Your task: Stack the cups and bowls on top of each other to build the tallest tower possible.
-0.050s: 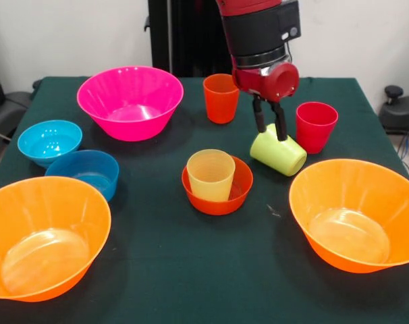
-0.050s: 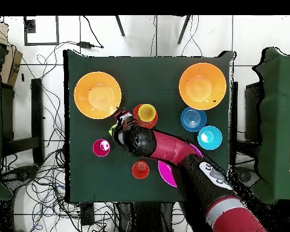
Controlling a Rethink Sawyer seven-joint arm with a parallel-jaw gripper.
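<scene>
Four cups and six bowls show; the claw (image 1: 271, 128) is above the tilted lime green cup (image 1: 280, 152).

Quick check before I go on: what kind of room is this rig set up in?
Most likely a robotics lab or test room, not a kitchen. A table with a dark green cloth stands on a white tiled floor strewn with loose cables, and chairs flank it.

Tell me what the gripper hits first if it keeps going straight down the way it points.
The gripper has its fingers above the tilted lime green cup, so that cup comes first. Below it lies the green tablecloth; whether the cup touches the cloth is unclear.
</scene>
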